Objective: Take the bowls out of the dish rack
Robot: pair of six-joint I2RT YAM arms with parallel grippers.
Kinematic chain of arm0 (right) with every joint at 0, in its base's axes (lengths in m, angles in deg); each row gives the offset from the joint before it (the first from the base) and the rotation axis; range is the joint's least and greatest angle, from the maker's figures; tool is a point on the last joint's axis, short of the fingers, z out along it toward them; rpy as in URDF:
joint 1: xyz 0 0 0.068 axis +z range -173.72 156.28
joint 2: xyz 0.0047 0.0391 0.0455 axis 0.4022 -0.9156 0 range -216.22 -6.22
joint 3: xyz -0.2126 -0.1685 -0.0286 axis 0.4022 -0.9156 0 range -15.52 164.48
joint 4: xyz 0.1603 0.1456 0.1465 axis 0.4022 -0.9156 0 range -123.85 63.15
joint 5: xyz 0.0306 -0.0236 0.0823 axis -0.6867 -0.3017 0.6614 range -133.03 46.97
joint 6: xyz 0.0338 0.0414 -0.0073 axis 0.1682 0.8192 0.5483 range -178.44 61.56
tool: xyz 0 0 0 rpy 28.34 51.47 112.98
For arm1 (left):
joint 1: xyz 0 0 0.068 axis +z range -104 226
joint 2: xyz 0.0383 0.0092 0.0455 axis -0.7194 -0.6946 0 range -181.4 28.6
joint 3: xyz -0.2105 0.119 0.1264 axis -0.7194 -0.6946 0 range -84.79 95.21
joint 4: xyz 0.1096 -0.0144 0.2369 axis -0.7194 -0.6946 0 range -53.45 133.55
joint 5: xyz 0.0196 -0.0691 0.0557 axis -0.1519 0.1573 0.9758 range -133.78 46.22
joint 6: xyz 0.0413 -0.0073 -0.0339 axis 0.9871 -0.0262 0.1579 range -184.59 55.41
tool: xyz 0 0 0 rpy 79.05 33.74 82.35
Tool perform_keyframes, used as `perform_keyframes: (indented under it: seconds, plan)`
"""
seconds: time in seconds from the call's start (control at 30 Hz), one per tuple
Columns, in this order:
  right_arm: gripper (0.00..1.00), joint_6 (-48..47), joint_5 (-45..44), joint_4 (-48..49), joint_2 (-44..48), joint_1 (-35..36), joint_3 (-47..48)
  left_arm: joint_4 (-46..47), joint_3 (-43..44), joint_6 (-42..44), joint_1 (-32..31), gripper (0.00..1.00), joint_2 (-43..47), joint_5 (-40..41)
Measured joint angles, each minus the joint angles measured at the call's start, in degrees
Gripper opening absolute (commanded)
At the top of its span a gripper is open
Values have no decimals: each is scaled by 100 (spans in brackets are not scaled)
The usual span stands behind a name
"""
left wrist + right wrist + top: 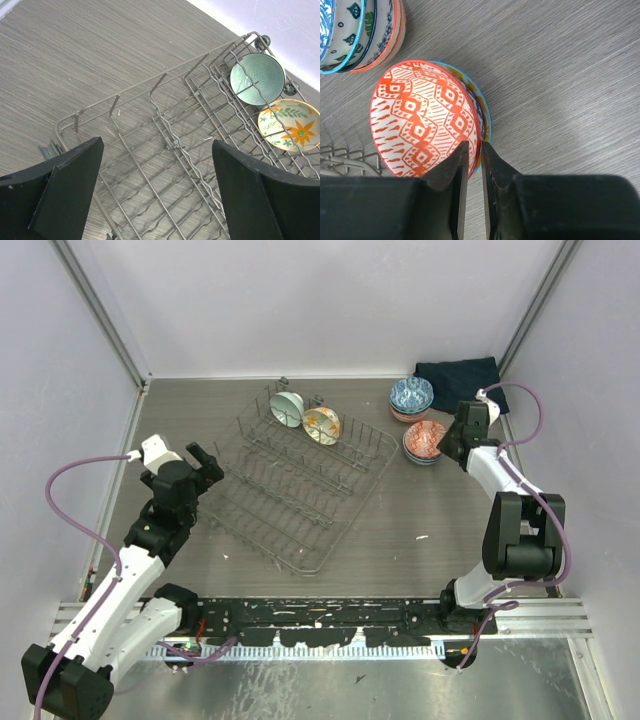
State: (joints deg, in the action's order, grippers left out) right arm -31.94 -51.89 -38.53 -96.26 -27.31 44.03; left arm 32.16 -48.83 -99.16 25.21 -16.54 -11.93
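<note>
Top view: the large grey wire dish rack (300,495) sits mid-way across the grey wood-grain desk (420,540). Two bowls stand on edge at its 12 o'clock end: a pale mint ceramic bowl (287,408) and, just beside it, a cream bowl with orange flowers (322,425). The left hand (205,465) hovers at the rack's 9 o'clock. At 3 o'clock the right hand (447,445) meets a red-patterned bowl (424,438) topping a stack. A blue-topped bowl stack (411,397) and a dark folded cloth (457,373) lie further toward 12.

Left wrist view: the left hand is released, fingers spread wide above the rack's tines, with both racked bowls at 2 o'clock.

Right wrist view: the right hand's fingers (460,165) are nearly together, with the red-patterned bowl's rim at their tips. I cannot tell whether they pinch it.
</note>
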Motion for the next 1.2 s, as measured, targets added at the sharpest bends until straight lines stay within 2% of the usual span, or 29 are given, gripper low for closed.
perform_keyframes:
  seconds: [0.07, 0.17, 0.33, 0.4, 0.57, 0.73, 1.03, 1.2]
  plan:
    - [22, 0, 0, 0, 0, 0, 0, 0, 0, 0, 0, 98, 0, 0]
    - [11, -11, -2, -7, 0, 0, 0, 0, 0, 0, 0, 98, 0, 0]
    - [9, 2, -2, 13, -11, -11, 0, -2, 0, 0, 0, 98, 0, 0]
    - [13, 2, -2, 15, -15, -11, 0, -2, 0, 0, 0, 98, 0, 0]
    - [33, 4, 22, 11, -46, -11, 0, -2, 0, 0, 0, 98, 0, 0]
    - [43, 0, 39, -2, -46, -4, 0, 0, 0, 0, 0, 98, 0, 0]
    - [46, -63, -70, -83, 452, 90, -52, 0, 0, 0, 0, 98, 0, 0]
    - [48, -535, -254, 92, 1008, 859, -61, 0, 0, 0, 0, 98, 0, 0]
